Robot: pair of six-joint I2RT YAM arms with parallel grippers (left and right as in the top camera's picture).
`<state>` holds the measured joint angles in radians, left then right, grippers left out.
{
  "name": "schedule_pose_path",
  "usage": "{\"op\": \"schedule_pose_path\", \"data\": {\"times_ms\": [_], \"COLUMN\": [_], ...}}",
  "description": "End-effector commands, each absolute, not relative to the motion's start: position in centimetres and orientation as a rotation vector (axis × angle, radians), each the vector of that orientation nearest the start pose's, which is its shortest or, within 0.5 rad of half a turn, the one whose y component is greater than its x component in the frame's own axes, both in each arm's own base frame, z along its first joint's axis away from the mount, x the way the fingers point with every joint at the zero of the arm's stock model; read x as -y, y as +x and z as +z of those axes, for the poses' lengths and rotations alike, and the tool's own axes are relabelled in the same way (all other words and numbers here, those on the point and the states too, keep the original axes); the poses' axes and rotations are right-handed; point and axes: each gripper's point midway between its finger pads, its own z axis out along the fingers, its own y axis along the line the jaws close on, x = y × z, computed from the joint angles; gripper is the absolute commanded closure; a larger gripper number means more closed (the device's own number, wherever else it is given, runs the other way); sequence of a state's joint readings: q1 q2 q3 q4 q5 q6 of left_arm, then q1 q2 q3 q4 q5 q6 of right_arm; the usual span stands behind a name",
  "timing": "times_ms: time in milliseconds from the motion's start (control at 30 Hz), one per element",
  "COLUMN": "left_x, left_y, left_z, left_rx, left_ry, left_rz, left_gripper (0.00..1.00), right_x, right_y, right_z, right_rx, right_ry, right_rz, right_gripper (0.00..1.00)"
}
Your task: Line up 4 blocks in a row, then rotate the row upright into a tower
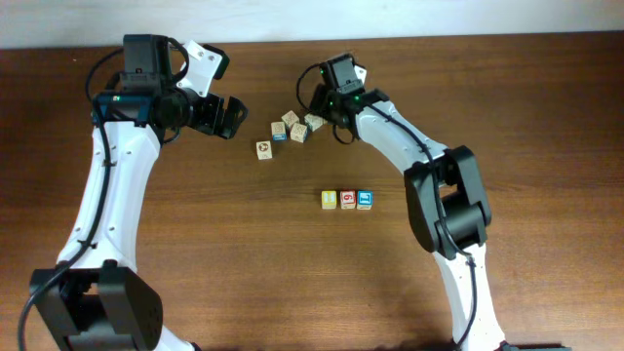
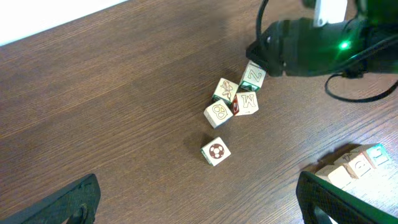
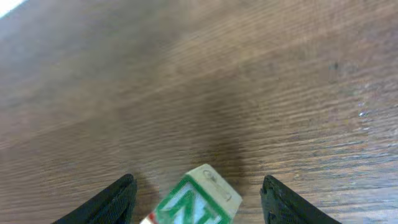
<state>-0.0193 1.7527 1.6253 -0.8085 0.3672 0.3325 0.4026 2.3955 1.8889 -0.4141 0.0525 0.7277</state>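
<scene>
With the right gripper's [image 3: 199,190] jaws apart astride the green block [image 3: 194,202] and the left gripper's [image 2: 198,182] wide, off-centre closing may shove it into the neighbouring cubes [image 2: 233,102].

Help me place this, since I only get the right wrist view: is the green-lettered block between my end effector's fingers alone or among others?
Observer: Among others: the green-lettered block ends a cluster of four cubes, with a fifth cube apart.
Operator: Any blocks lined up?
Observer: Yes, a yellow block, red block and blue block form a row nearer the arm bases.
Operator: And the left end effector?
Observer: The left end effector hangs open beyond the cluster's far end, touching nothing.
</scene>
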Motion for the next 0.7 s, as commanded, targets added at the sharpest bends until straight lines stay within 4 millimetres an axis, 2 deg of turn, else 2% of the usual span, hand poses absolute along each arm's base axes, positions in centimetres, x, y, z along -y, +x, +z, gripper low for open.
{"op": "schedule_pose_path", "data": {"times_ms": [0,133,167,267,333,433,533,567,667], "left_x": [7.1,7.1,7.1,7.1,7.1,7.1,7.1,7.1,7.1], "left_y": [45.9,45.9,45.9,45.9,45.9,45.9,45.9,45.9,45.9], "left_z": [21.8,21.8,21.8,21.8,21.8,21.8,21.8,21.8,21.8], "left_rx": [-2.365,-2.365,-2.365,-2.365,-2.365,-2.365,-2.365,-2.365,-2.365], "left_ry": [0.569,0.569,0.569,0.569,0.569,0.569,0.569,0.569,0.569], "left_rz": [-0.333,-0.333,-0.332,-0.333,-0.333,-0.333,-0.333,-0.333,-0.333], "left_gripper": [0.01,0.01,0.01,0.01,0.01,0.01,0.01,0.01,0.01], "right_x": [-23.8,-23.4,-23.3,-23.1,-23.0,-22.2,-21.9,-21.9,-21.9], "right_y": [55.4,54.5,54.4,53.9,53.7,54.6,56.0,56.1,56.1], "right_z": [1.8,0.9,0.8,0.4,0.4,0.6,1.3,1.3,1.3], "right_rx": [-2.529,-2.573,-2.584,-2.618,-2.628,-2.605,-2.55,-2.542,-2.542], "right_ry": [0.432,0.431,0.379,0.246,0.128,0.069,0.036,0.028,0.027], "right_rz": [0.386,0.347,0.329,0.276,0.241,0.223,0.229,0.23,0.23], "right_gripper": [0.37,0.54,0.58,0.63,0.63,0.48,0.46,0.5,0.69]}}
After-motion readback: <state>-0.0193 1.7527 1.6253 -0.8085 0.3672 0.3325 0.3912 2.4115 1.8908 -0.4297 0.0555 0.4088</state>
